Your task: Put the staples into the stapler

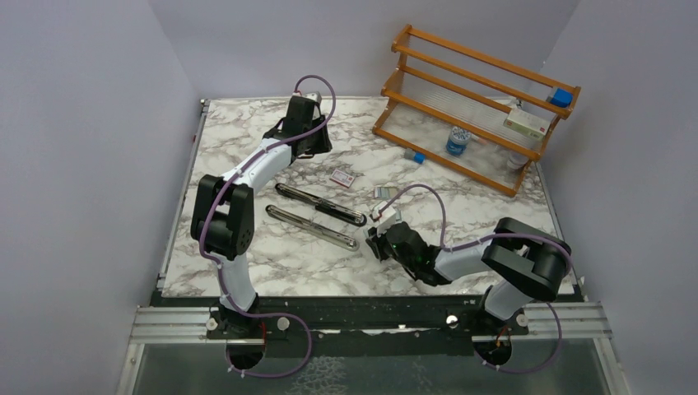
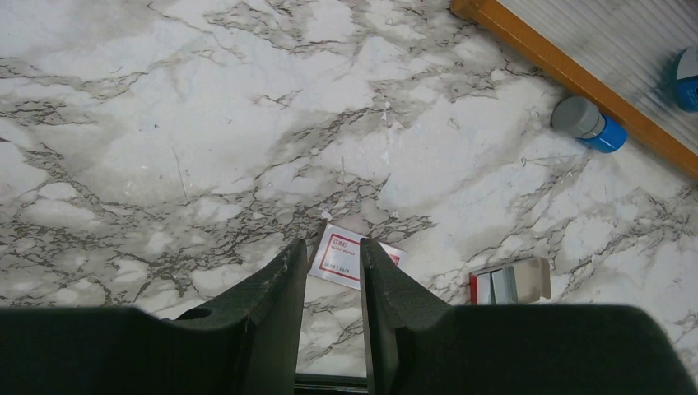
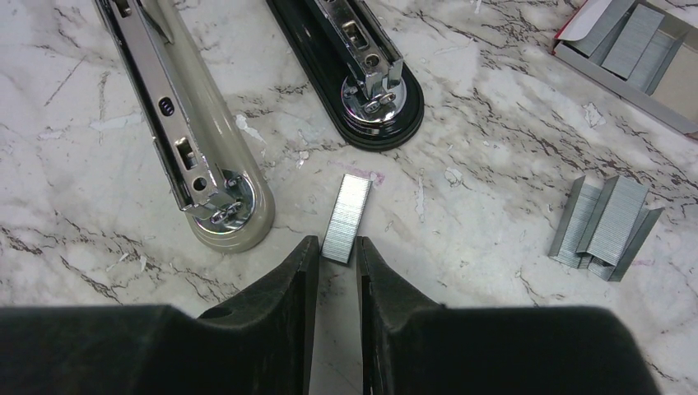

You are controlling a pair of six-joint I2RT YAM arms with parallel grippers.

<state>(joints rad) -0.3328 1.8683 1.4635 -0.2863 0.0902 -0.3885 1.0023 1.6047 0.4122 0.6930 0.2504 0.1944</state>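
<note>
Silver-grey wire, glued in a row: one loose staple strip (image 3: 347, 216) lies flat on the desk (image 1: 247, 156), just right of the staplers' rounded right-hand ends and at the mouth of the right gripper (image 3: 333, 245). The right jaws stand narrowly apart. The strip's end sits in line with the gap, but the wrist view does not settle whether they touch or pinch it. Two staplers lie opened out mid-desk side by side: the black one (image 3: 403, 115) on the far side, the cream one (image 3: 216, 140) nearer, its silver channel (image 3: 148, 82) facing up. More staples lie as a heap of strips (image 3: 605, 224) just far of the loose one. Beyond that is the open box tray (image 3: 625, 95), with strips inside. The left gripper (image 2: 331, 247) hovers over the far desk above the red-and-white label (image 2: 350, 262), jaws a narrow gap, holding nothing. Handling, as judged: the strip is very light and stiff lengthwise but brittle, likely to snap if bent or squeezed hard. It is low and may skate on the slick top. Best taken lightly across its two long sides, near the middle. The surface is glossy white marble pattern with grey veins and small flecks. Pale lilac walls (image 1: 82, 123) stand around, with a wooden rack (image 1: 461, 82) at the far right.
</note>
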